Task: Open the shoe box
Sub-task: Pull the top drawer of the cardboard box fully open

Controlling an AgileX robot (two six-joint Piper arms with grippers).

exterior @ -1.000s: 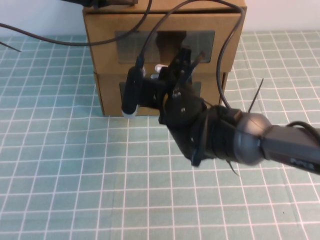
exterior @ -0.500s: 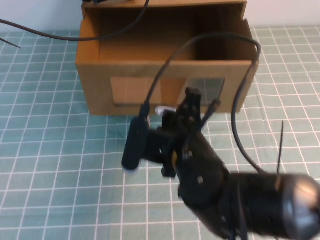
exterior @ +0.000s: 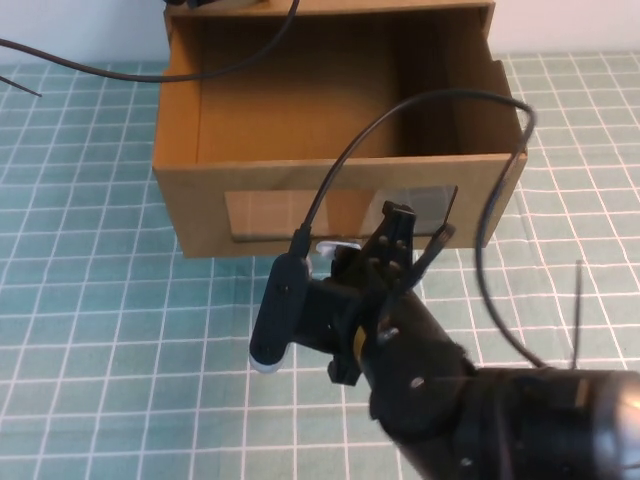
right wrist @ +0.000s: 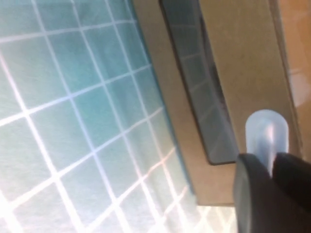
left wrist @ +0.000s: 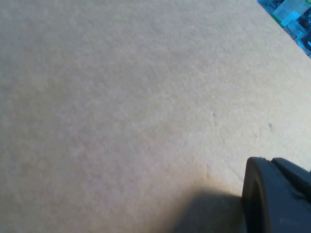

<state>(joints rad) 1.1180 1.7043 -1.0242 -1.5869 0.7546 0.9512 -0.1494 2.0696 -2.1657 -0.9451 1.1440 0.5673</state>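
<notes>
On the far middle of the table (exterior: 100,330), in the high view, the shoe box (exterior: 200,200) stood with its inner part drawn toward the robot and its hollow open to above. A clear window (exterior: 270,210) was set in its front wall. The right tool (exterior: 418,228) lay just before that wall, near the middle of the window's lower edge. It was carried by a right arm (exterior: 480,420) that reached in from the near right, forearm low and wrist angled up and forward at the box, with a black cable (exterior: 400,110) looping above. This tool's fingers showed at the box's small clear handle, gripping it. In the left wrist view, the left tool (left wrist: 277,194) hung close over plain cardboard that filled the frame, presumably the box's top. Neither its state nor any contact could be told. In the right wrist view, the right tool showed close at the handle, with the green-gridded table beside the box. By judgement the opening was nearly or wholly done. Any remaining pull would go best straight along the box's own line, kept low and slow, with the outer part steadied from above so the whole box would not slide or tip.
</notes>
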